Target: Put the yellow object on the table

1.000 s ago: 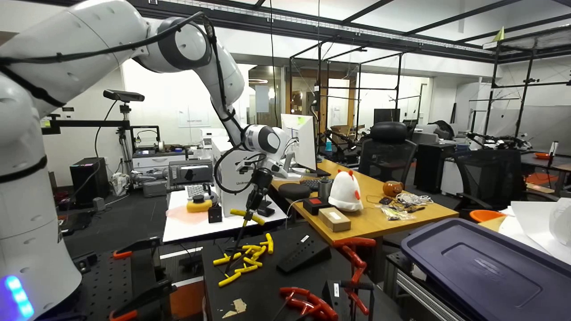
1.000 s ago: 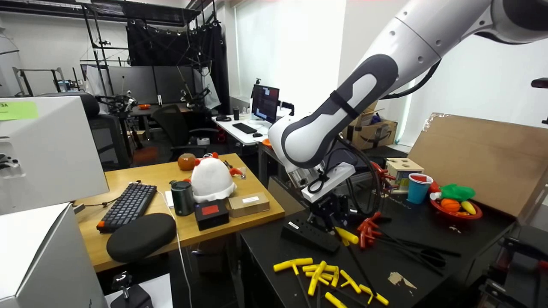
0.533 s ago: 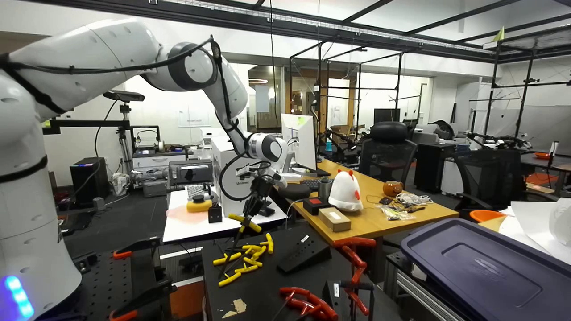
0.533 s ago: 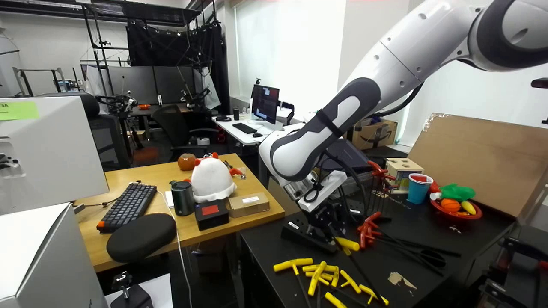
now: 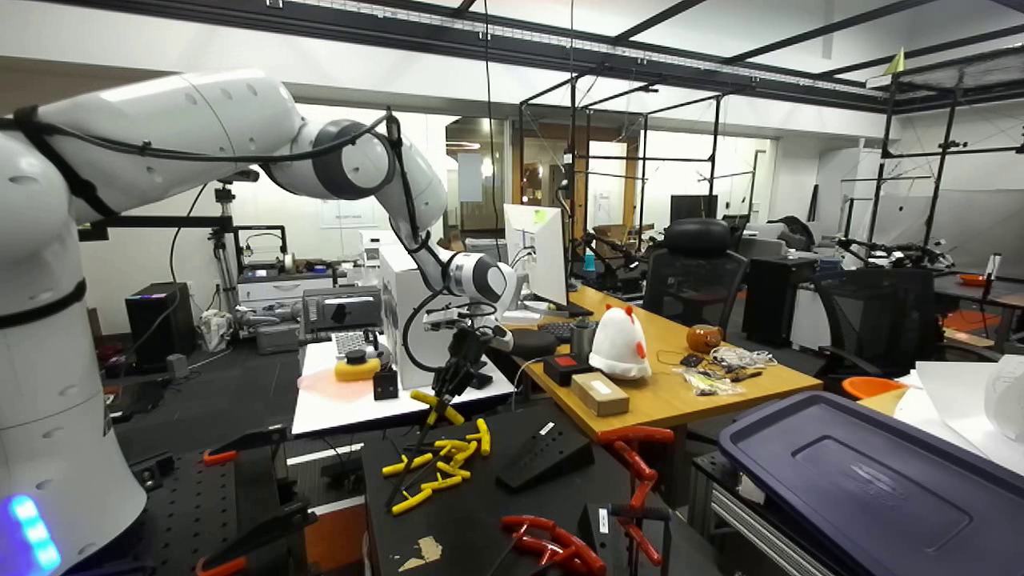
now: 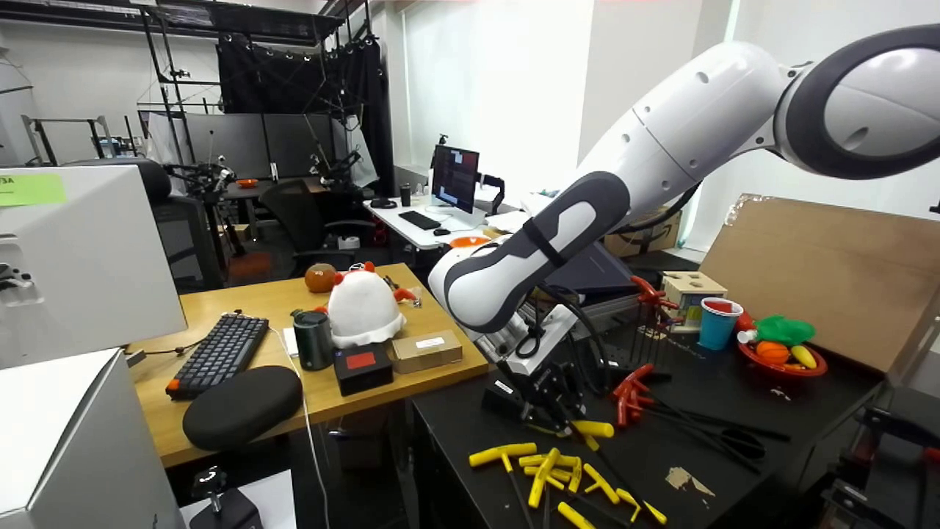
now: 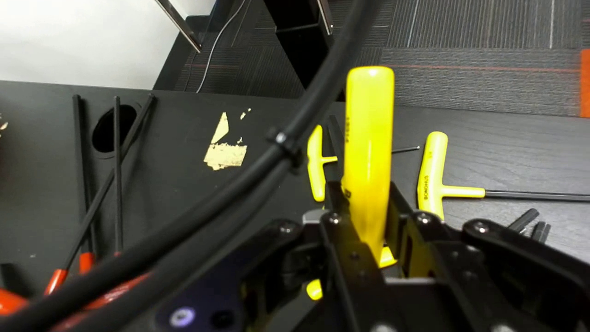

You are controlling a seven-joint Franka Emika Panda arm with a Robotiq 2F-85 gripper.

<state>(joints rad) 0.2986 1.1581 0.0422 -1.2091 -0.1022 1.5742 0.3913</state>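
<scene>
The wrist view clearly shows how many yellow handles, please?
3: the held handle in the tool, a left handle and right handle on the table; lower yellow bits may be more, partly hidden.

Bright light glints on the yellow handle (image 7: 369,152).

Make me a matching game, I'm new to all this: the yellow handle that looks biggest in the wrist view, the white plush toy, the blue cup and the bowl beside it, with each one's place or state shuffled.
1. Yellow handle
2. White plush toy
3. Blue cup
4. Bowl

A. On the wooden desk
B. Holding a green thing and an orange thing
C. Grasped by the gripper
D. Beside the wooden box

Pairs: 1-C, 2-A, 3-D, 4-B
</scene>
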